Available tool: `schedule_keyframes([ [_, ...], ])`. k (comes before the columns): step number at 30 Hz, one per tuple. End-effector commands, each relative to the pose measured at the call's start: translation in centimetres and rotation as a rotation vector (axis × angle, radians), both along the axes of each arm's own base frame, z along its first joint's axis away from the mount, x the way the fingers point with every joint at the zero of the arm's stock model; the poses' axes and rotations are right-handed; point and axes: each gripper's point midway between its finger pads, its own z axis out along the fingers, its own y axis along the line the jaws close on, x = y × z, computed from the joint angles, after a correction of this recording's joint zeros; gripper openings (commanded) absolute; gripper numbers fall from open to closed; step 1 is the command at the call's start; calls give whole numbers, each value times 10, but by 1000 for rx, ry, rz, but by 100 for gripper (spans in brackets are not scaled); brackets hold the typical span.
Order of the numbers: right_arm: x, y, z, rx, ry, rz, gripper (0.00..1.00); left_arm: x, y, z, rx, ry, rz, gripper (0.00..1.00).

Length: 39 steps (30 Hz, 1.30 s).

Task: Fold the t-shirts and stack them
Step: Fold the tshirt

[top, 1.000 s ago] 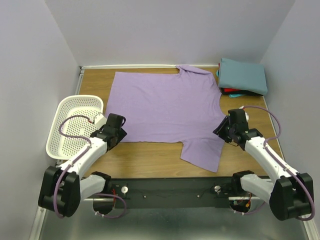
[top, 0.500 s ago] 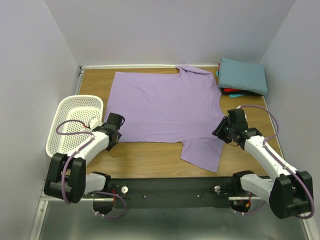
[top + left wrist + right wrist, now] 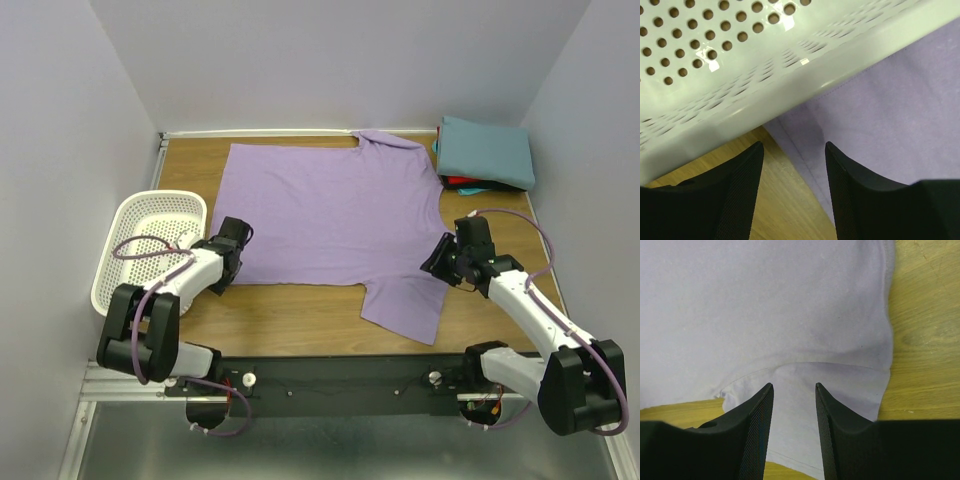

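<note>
White perforated basket [image 3: 150, 250] sits at the left edge of the worktop [image 3: 300, 310], right beside the left gripper [image 3: 792, 150]. Its wall fills the upper left of the left wrist view, crowding the shirt's hem corner. The lavender t-shirt [image 3: 330, 215] lies flat mid-worktop, long axis left-right, hem to the left, sleeves at upper right and lower right. The teal t-shirt [image 3: 487, 150] is folded on the red t-shirt [image 3: 462, 183] in the upper right corner, just beside the lavender sleeve. Fingers of the left gripper are apart over the hem corner, holding nothing. The right gripper [image 3: 794, 387] is narrowly parted and empty, over the sleeve seam.
</note>
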Motion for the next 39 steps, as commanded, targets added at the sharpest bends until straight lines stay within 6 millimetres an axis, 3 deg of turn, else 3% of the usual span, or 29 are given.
schedule_keyframes([
  [1, 7, 6, 8, 26, -28, 35, 47, 5, 12, 1, 57, 10, 69, 58],
  [5, 6, 7, 9, 30, -35, 43, 47, 3, 12, -6, 65, 46, 76, 50],
  [9, 4, 8, 9, 38, -37, 48, 47, -1, 12, -10, 61, 59, 79, 26],
  [11, 3, 9, 9, 42, -36, 47, 47, -2, 11, -9, 58, 61, 72, 8],
  [13, 2, 8, 8, 44, -33, 39, 47, -1, 11, -4, 59, 47, 65, 0],
  [19, -4, 7, -1, 60, -4, -6, 47, 11, 5, 19, 47, -34, 1, 0],
  [24, -12, -6, -13, 30, 27, -96, 48, 21, 1, 38, 48, -103, -61, 0],
  [35, -26, -62, -28, -145, 39, -415, 50, 42, -10, 53, 42, -194, -189, 0],
  [39, -21, -68, -32, -179, 66, -458, 49, 51, -15, 58, 33, -213, -228, 0],
])
